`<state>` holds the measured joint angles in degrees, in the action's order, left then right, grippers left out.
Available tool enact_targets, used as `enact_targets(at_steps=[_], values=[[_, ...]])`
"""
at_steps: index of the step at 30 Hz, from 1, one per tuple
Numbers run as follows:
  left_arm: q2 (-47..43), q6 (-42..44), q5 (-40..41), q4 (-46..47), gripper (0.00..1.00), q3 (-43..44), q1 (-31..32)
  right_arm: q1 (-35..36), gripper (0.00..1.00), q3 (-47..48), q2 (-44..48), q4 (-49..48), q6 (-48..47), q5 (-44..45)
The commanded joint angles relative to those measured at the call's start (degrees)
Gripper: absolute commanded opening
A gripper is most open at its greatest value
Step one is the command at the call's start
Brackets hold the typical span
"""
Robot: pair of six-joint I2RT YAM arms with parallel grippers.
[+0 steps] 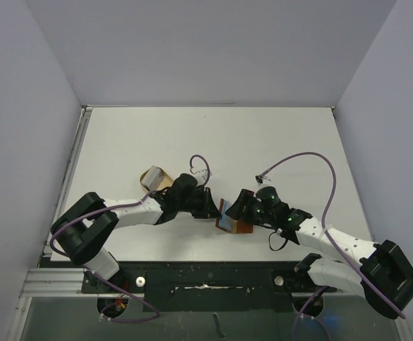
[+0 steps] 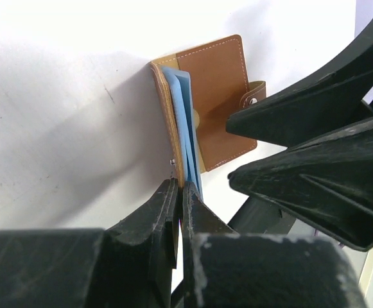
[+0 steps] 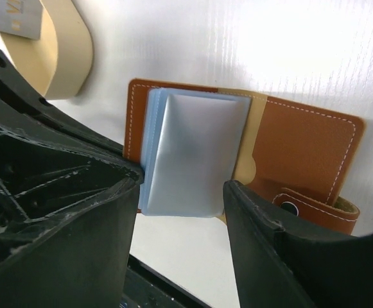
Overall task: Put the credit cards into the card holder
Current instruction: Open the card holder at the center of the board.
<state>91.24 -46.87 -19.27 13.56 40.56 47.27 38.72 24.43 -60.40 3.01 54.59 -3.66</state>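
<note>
Two pincers meet over the holder [image 1: 243,227]. My left pincer [image 2: 181,189] is closed to a thin slit on the near edge of the blue card [image 2: 185,115], which stands on edge straight ahead of its tips, pressed against the holder's [image 2: 221,96] tan inner flap; the brown cover and its snap tab are held up off the table [image 2: 58,128] to the right of that. My right pincer [image 2: 231,151] sits just right of the left one, its dark fingers spread. Its own camera shows this right pincer [image 3: 181,183] wide open, one finger on each side of the blue card [image 3: 192,154] and neither clearly touching it. The card lies on the opened holder [image 3: 308,147], whose tab is beside the right finger. Beyond the left finger, well apart, is the tan tray [image 3: 67,58] with a pale card [image 3: 16,19] in it. From above, the left pincer [image 1: 212,204] and right pincer [image 1: 236,206] face each other with the blue card [image 1: 224,219] between them.
</note>
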Motion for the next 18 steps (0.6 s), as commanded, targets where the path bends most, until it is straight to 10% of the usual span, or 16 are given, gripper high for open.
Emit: enact_targets(at_steps=[1,18], values=[[-2.36,0.99,0.68,0.39,0.0,2.45,0.11,1.21,0.57,3.17,-2.01,-1.67,0.43,0.02],[-2.38,0.93,0.55,0.63,0.0,2.28,0.19,1.45,0.57,3.8,-9.18,-2.5,-0.53,2.56]])
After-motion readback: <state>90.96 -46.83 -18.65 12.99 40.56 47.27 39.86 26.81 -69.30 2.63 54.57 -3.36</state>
